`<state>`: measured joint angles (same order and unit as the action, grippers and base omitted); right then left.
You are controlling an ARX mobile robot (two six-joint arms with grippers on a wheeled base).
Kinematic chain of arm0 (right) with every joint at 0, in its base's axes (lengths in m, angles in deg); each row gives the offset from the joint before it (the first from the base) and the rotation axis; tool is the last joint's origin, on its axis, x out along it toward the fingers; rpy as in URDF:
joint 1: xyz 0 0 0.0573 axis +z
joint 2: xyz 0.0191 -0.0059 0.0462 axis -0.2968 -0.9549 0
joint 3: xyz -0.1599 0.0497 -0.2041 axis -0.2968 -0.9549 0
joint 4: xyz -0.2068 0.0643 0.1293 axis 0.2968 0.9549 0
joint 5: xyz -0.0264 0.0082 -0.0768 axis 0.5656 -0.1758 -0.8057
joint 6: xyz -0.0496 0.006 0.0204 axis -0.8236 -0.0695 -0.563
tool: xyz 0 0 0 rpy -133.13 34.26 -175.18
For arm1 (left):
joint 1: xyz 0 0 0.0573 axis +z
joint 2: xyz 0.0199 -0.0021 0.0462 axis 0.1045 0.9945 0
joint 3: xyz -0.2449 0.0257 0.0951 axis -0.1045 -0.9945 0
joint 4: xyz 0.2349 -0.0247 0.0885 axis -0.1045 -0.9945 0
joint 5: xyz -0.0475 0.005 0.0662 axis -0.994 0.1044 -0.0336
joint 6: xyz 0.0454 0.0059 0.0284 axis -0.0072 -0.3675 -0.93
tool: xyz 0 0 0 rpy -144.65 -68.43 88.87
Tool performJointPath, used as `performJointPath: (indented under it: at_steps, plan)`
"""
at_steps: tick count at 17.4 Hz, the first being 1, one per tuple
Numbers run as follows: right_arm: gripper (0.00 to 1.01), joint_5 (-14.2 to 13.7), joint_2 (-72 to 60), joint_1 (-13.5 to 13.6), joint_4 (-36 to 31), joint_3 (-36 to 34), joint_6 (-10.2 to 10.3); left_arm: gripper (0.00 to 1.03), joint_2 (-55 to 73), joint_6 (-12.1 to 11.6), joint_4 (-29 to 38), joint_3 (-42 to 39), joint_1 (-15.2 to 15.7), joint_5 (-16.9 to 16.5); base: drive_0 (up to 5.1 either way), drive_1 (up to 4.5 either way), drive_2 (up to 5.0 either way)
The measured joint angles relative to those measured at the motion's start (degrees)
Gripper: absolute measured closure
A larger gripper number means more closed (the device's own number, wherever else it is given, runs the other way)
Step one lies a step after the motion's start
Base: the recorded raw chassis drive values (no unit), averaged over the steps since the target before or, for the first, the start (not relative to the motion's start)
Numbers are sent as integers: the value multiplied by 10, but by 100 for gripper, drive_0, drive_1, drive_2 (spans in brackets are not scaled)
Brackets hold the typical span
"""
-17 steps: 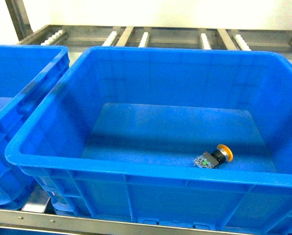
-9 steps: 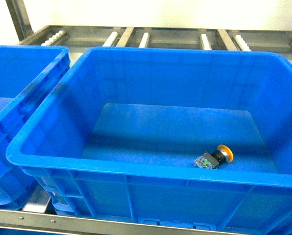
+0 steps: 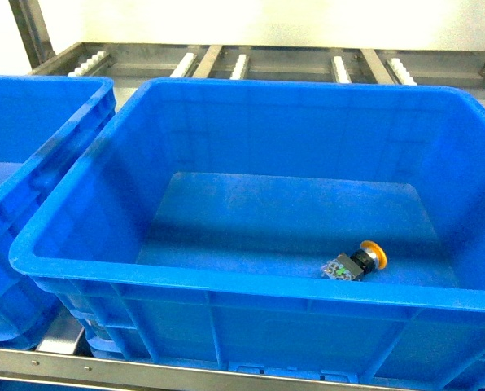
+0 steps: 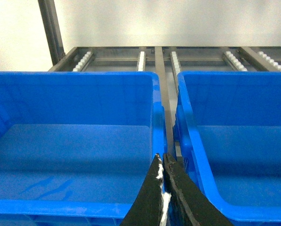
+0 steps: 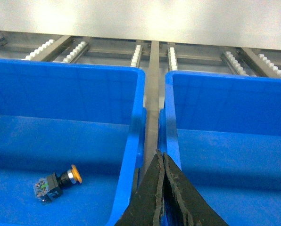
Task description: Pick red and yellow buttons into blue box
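A yellow-capped button point(image 3: 354, 263) on a black and clear base lies on its side on the floor of the big blue box point(image 3: 251, 297), near the front right. The right wrist view shows the same yellow button point(image 5: 58, 181) at lower left, inside the blue box point(image 5: 131, 141). No red button shows in any view. My left gripper point(image 4: 162, 157) is shut with nothing in it, above the gap between two crates. My right gripper point(image 5: 161, 154) is shut and empty too, above the box's right wall. Neither gripper appears in the head view.
A second blue crate point(image 3: 31, 163) stands left of the box, and another blue crate point(image 5: 225, 141) on its right. They rest on a metal roller rack point(image 3: 242, 61) with white rollers. A metal rail point(image 3: 104, 366) runs along the front.
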<state>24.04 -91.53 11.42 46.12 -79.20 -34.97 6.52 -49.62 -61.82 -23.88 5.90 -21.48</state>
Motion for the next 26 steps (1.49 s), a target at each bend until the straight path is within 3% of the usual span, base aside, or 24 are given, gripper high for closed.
performJointPath:
  at_steps: [1, 2, 3, 5, 6, 14, 16, 17, 22, 25, 26]
  plan:
    - [99, -17, 23, 15, 15, -10, 1, 101, -17, 0, -11, -5, 0, 0, 0, 0, 0]
    - [99, -52, 44, 49, 29, -17, 1, 101, -31, 0, -22, -10, 0, 0, 0, 0, 0]
    - [99, -51, 66, 63, 42, -23, 1, 101, -44, 0, -31, -13, 0, 0, 0, 0, 0]
    - [99, -59, 104, 58, 69, -31, 1, 101, -72, 0, -42, -23, 0, 0, 0, 0, 0]
    - [99, -59, 107, 58, 40, -48, 1, 101, -81, 0, -42, -33, 0, 0, 0, 0, 0]
    - [99, -59, 250, 58, 189, -49, 1, 101, -176, 0, -132, -33, 0, 0, 0, 0, 0]
    - [99, -59, 273, 58, 210, -49, 1, 101, -253, 0, -240, -32, 0, 0, 0, 0, 0]
    - [99, -59, 303, 58, 241, -49, 1, 101, -271, 0, -238, -32, 0, 0, 0, 0, 0]
    - [99, -59, 320, 58, 265, -49, 1, 101, -271, 0, -236, -32, 0, 0, 0, 0, 0]
    - [99, -59, 396, 58, 353, -49, 1, 101, -271, 0, -235, -32, 0, 0, 0, 0, 0]
    - [99, -58, 406, 58, 339, -48, 1, 101, -271, 0, -236, -32, 0, 0, 0, 0, 0]
